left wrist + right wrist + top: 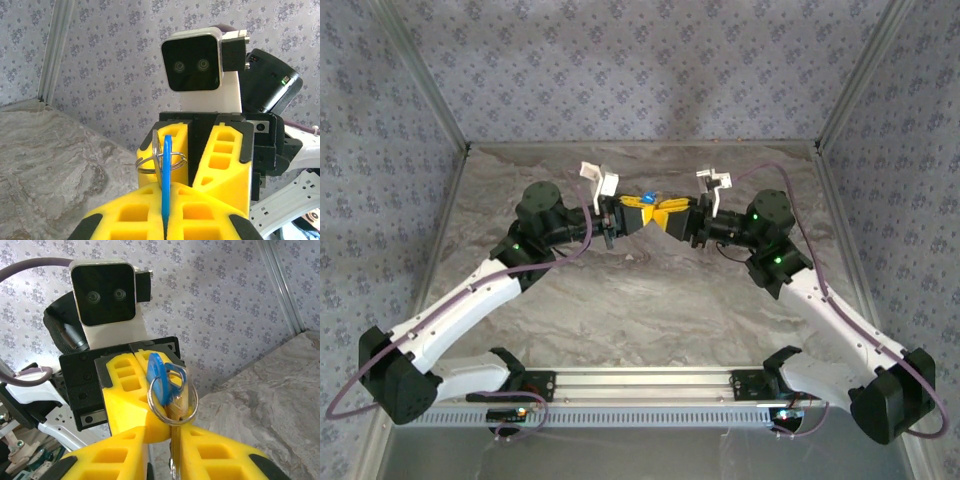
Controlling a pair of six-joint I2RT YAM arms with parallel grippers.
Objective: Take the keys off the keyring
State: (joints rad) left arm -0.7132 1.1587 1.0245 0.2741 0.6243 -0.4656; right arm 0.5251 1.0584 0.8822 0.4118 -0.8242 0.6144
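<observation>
Both grippers meet tip to tip above the middle of the table, left gripper (640,213) and right gripper (667,214), with the small bright-blue keys (648,197) between them. In the left wrist view, my left gripper (165,187) is shut on a blue key (166,162) seen edge-on; a silver key (156,147) and the wire keyring (144,165) hang beside it. In the right wrist view, the keyring (175,422) loops through blue key heads (156,375). A brass key blade (175,450) lies against one finger of my right gripper (162,435), whose jaws stand a narrow gap apart.
The grey marbled table (640,300) lies well below the raised grippers. Patterned walls with metal corner posts (430,90) close in the back and sides. The arms' mounting rail (640,385) runs along the near edge.
</observation>
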